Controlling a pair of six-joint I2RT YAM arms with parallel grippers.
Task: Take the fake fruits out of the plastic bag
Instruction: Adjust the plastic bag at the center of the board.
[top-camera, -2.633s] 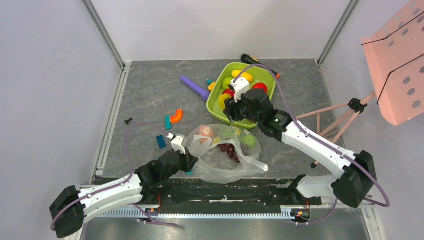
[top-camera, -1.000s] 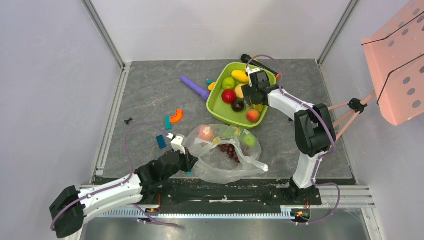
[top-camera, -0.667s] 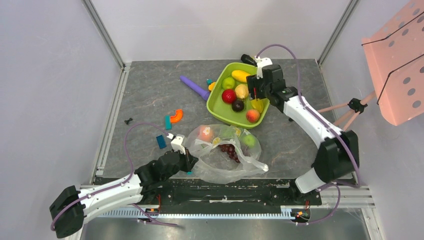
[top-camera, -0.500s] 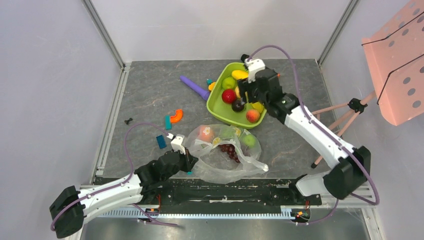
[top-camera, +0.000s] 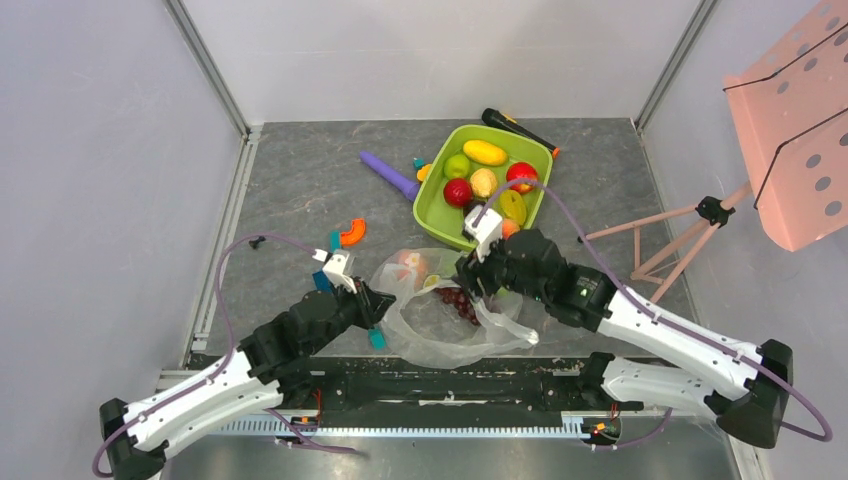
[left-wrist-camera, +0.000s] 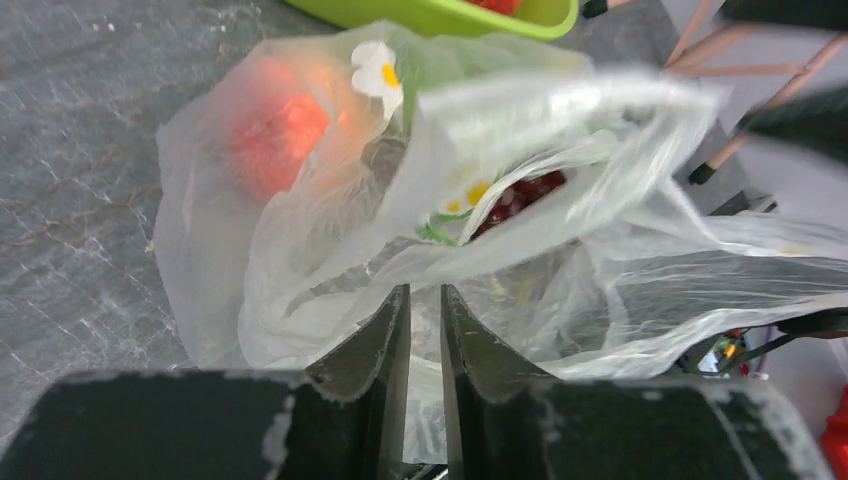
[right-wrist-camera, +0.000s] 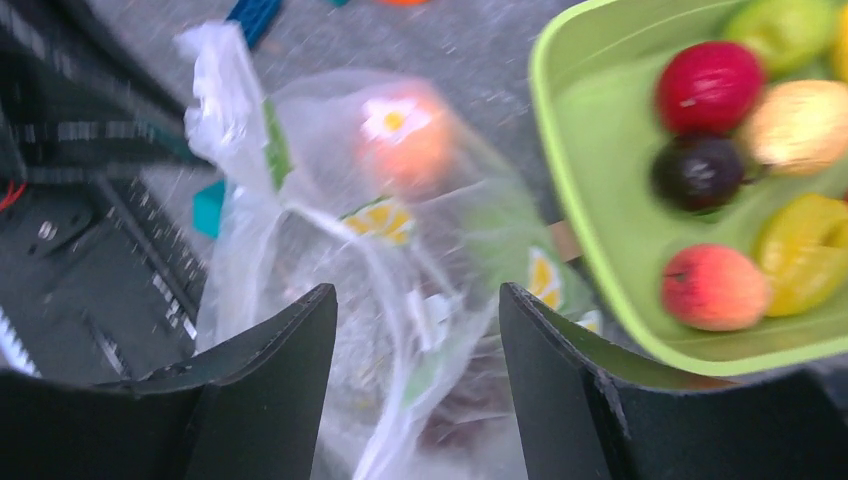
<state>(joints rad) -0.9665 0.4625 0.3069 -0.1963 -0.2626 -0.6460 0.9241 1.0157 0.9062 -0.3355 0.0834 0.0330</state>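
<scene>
The plastic bag (top-camera: 450, 325) lies crumpled at the near edge of the table. Inside it are a red-orange fruit (top-camera: 408, 268) and a dark grape bunch (top-camera: 457, 300). My left gripper (top-camera: 375, 305) is slightly open and empty above the bag's left edge; in the left wrist view the bag lies beyond the gripper's fingers. My right gripper (top-camera: 470, 272) is open and empty just above the bag's mouth. In the right wrist view the gripper (right-wrist-camera: 417, 290) frames the bag (right-wrist-camera: 330, 200) and the red-orange fruit (right-wrist-camera: 415, 150). Several fruits lie in the green tray (top-camera: 428, 212).
A purple stick (top-camera: 390, 175), an orange block (top-camera: 352, 232) and teal blocks (top-camera: 336, 243) lie left of the tray. A black tool (top-camera: 515, 125) lies behind it. A pink stand (top-camera: 700, 215) with a perforated panel (top-camera: 800, 120) is at the right.
My right gripper has moved from over the green tray back to just above the bag, open and empty. My left arm has moved up, its gripper now slightly open and empty.
</scene>
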